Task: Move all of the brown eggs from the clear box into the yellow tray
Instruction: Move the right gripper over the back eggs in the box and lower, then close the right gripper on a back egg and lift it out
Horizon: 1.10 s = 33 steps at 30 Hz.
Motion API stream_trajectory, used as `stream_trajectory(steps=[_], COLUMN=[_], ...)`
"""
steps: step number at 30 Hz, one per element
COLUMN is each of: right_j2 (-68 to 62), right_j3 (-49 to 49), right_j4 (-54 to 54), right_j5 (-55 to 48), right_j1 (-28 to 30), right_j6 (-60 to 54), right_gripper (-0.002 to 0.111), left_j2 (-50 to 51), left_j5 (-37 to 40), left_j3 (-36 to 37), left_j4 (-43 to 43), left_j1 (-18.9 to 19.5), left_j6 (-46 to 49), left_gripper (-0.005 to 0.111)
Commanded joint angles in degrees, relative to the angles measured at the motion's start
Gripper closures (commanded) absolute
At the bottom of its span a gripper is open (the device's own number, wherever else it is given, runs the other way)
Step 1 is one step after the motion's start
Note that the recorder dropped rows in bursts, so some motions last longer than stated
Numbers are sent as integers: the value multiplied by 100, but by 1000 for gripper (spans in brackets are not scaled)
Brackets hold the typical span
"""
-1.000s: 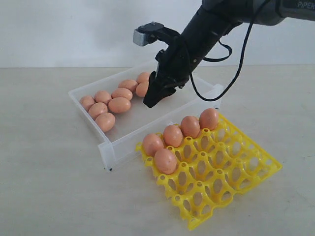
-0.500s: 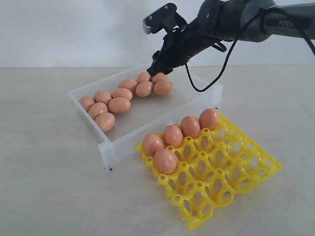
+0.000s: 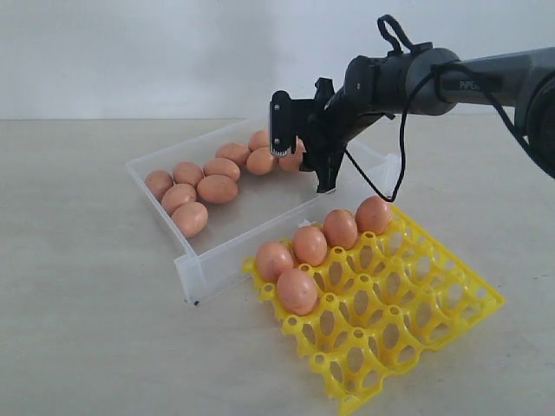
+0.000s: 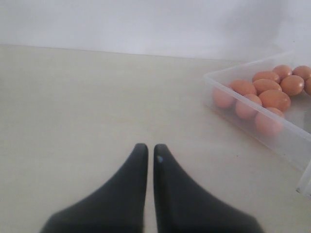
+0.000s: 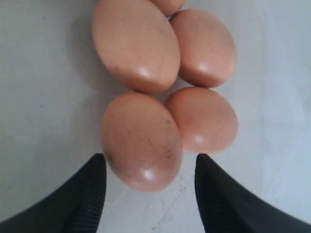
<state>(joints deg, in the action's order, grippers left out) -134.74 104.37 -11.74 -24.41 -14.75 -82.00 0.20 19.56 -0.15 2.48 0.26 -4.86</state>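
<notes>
The clear box [image 3: 186, 260] holds several brown eggs [image 3: 217, 188] in a left group and a back group. Five more sit in the yellow tray [image 3: 434, 303] in front of it, mostly along its far-left side. My right gripper [image 3: 321, 178] hangs over the back group, open. In the right wrist view a speckled egg [image 5: 141, 141] lies on the box floor just ahead of the spread fingertips [image 5: 92, 194], with nothing gripped. Three more eggs crowd behind it. My left gripper [image 4: 150, 148] is shut and empty over bare table, out of the exterior view.
The box's right wall [image 3: 381, 165] stands close behind the right gripper. The arm's black cable [image 3: 395, 173] loops down over that wall. In the left wrist view the box corner [image 4: 214, 80] and its eggs lie off to one side of the gripper.
The right gripper rose from the box's middle to the back eggs, then turned and came down beside them. Its jaws have widened. The left gripper is only shown now.
</notes>
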Motion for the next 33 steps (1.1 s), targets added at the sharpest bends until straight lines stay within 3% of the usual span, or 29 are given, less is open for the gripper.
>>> stream_trajectory(steps=[1, 6, 20, 23, 27, 33], right_j2=[15, 15, -320, -320, -320, -298], right_j3=[5, 5, 5, 5, 5, 5], right_j4=[-333, -665, -1196, -1196, -1352, -1768], right_j5=[-89, -160, 20, 105, 152, 342], right_j1=[48, 48, 48, 48, 48, 48], right_j6=[-381, -1177, -1371, -1283, -1106, -892], right_gripper=[60, 60, 61, 78, 108, 108], left_j2=[-20, -20, -20, -20, -20, -20], left_j5=[-23, -23, -23, -23, -23, -23], left_j3=[15, 15, 15, 15, 15, 15], left_j4=[-15, -15, -15, -15, -15, -15], left_j1=[17, 17, 17, 17, 17, 17], left_j6=[-6, -6, -6, -6, -6, -6], left_gripper=[102, 102, 102, 102, 102, 102])
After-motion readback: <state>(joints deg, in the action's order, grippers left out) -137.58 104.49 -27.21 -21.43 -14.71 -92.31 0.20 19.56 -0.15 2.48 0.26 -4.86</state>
